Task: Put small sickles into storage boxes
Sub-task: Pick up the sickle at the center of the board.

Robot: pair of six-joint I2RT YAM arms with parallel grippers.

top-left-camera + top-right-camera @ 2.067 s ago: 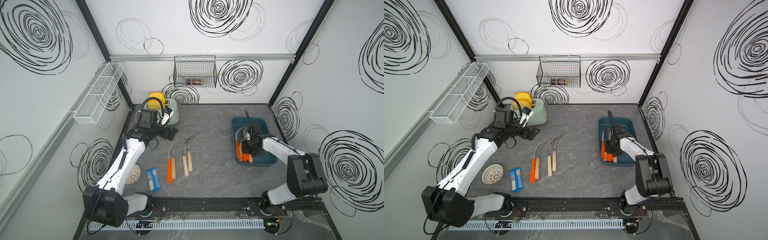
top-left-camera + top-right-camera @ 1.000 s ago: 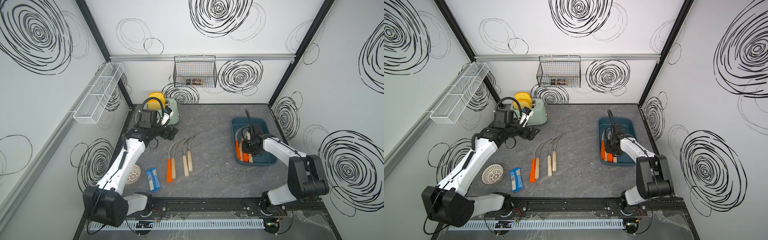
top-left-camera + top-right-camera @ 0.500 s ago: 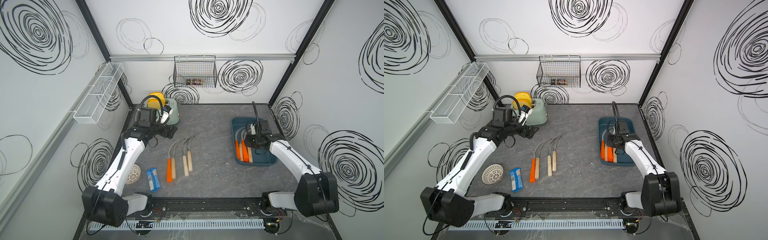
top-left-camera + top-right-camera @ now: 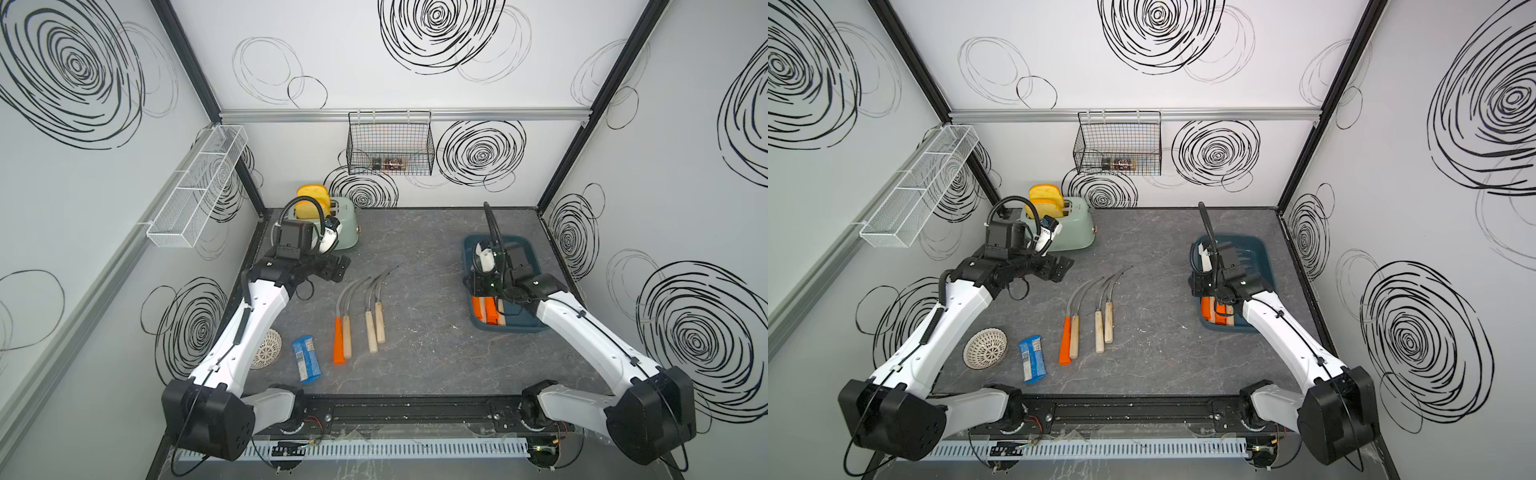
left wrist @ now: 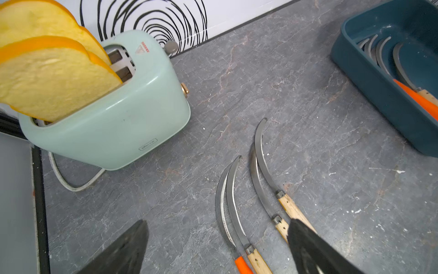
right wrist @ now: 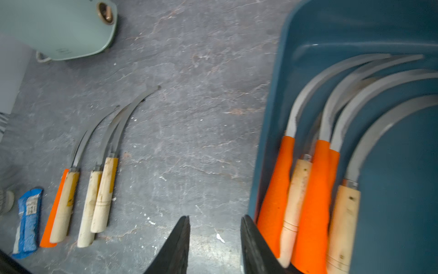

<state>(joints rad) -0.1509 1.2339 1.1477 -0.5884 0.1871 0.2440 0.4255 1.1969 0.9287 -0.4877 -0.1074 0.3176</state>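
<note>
- Tub [image 4: 519, 329]: a dark teal plastic tub is set on the grey table [image 4: 424, 257], on the robot's right and near the side wall.
- Sickles in the tub [image 6: 315, 201]: five handles are counted in the right wrist view (three orange, two pale wood). They are packed side by side against the tub wall that faces the table's middle. The grey blades are turned toward the tub's far end.
- Sickles on the table [image 4: 370, 330]: four are laid near the table's middle, well apart from the tub, in two close pairs. One pair has an orange handle beside a wooden one, and the other has two wooden handles. All handles are turned toward the robot.
- Right gripper [image 6: 215, 217]: it is held in the air over the tub wall on the side of the table's middle. Its fingers are parted by a modest gap, nothing is seen between them, and no sickle is gripped.
- Left gripper [image 5: 217, 221]: it is held above the table between the toaster [image 4: 344, 235] and the blade tips of the sickles on the table. Its fingers are spread wide and nothing is held.
- Other items: two bread slices are noted in the toaster at the far left. A blue packet [image 4: 305, 358] and a white perforated bowl [image 4: 986, 348] lie at the near left.
</note>
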